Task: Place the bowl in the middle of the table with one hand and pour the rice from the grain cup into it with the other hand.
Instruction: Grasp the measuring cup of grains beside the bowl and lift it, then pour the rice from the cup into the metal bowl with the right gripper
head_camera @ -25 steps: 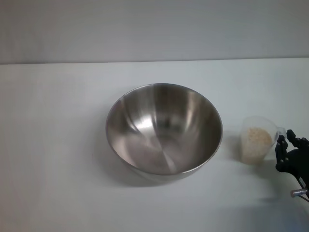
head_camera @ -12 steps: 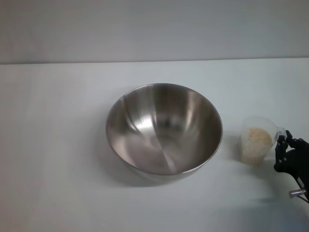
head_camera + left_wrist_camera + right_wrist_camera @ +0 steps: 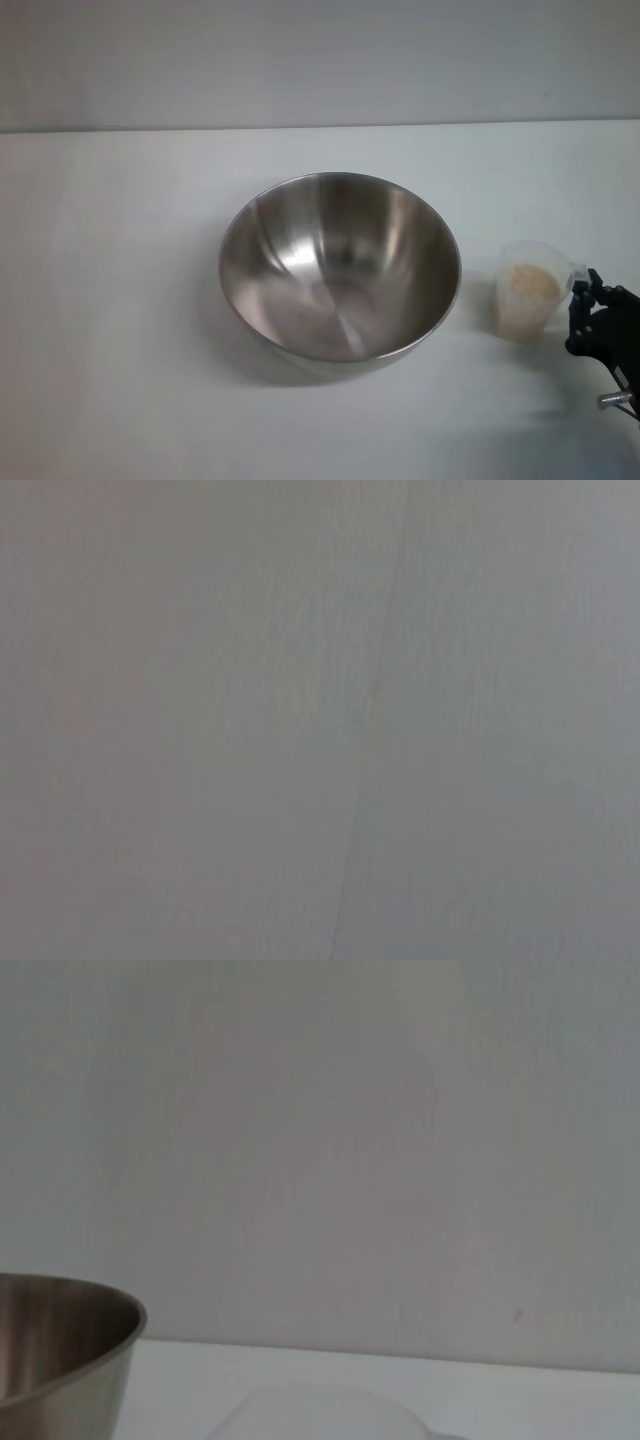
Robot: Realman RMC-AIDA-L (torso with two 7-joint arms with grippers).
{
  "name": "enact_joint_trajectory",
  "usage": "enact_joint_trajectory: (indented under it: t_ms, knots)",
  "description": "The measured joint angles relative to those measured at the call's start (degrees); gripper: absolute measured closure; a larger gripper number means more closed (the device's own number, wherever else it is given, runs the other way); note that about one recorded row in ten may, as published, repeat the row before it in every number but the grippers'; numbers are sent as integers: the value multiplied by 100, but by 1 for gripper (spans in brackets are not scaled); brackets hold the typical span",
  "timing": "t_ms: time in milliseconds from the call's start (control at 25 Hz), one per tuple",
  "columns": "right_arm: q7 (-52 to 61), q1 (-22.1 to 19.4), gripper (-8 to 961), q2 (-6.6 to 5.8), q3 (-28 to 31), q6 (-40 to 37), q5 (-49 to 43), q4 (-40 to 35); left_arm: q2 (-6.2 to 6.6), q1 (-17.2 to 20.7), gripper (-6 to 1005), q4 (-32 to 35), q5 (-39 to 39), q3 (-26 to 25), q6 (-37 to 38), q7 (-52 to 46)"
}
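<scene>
Right gripper [image 3: 590, 300], black, sits at the lower right edge of the head frame, right at the handle side of the small clear plastic grain cup [image 3: 530, 300]. Its fingers have closed on the handle. Left gripper isn't in view anywhere; its wrist camera shows only blank grey.

Large round stainless-steel bowl [image 3: 340, 265] sits near the centre of the plain white table [image 3: 120, 300], empty, shiny inside. The placing part looks done. The cup stands upright just right of the bowl, apart from it, about half full of small white-beige rice [image 3: 530, 282]. In the right wrist view you see the bowl's rim [image 3: 65, 1345] at lower left and the cup's clear rim [image 3: 320, 1415] at the bottom edge.

Step in hand, as judged: secure the cup handle before the pour.
- Get a firm, square grip on the handle; it's small and the plastic is slick.
- Lift straight up, keep the cup level so no grains spill.
- Carry it left over the bowl's rim before tilting.
- Tilt towards the bowl's middle, slowly.
- Don't knock the bowl; it'll likely slide on the smooth top.

Count: one bowl, one cup, one load of rice, one gripper visible.
</scene>
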Motion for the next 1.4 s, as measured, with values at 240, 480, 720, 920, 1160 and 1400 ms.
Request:
enact_joint_trajectory:
  t_ms: [240, 480, 720, 920, 1160, 1400]
  knots:
    - [0, -42, 895, 0, 0, -178, 7, -2, -3, 6, 304, -4, 0, 0, 56, 0]
    - [1, -43, 937, 0, 1, -160, 30, -16, -13, 15, 304, -5, 0, 2, 83, 0]
    - [-1, -66, 942, -1, 123, -446, 54, -59, -12, 15, 304, -5, 0, 14, 84, 0]
    - [-47, -39, 942, -22, 319, -1148, 69, -171, -15, 14, 304, -6, 0, 40, 84, -3]
    - [-54, 258, 942, -62, 398, -1776, 72, -472, -7, 26, 304, -5, 0, 68, 84, -108]
    - [-146, 724, 942, -62, 397, -2038, 72, -742, -4, 42, 304, -5, -1, 73, 84, -134]
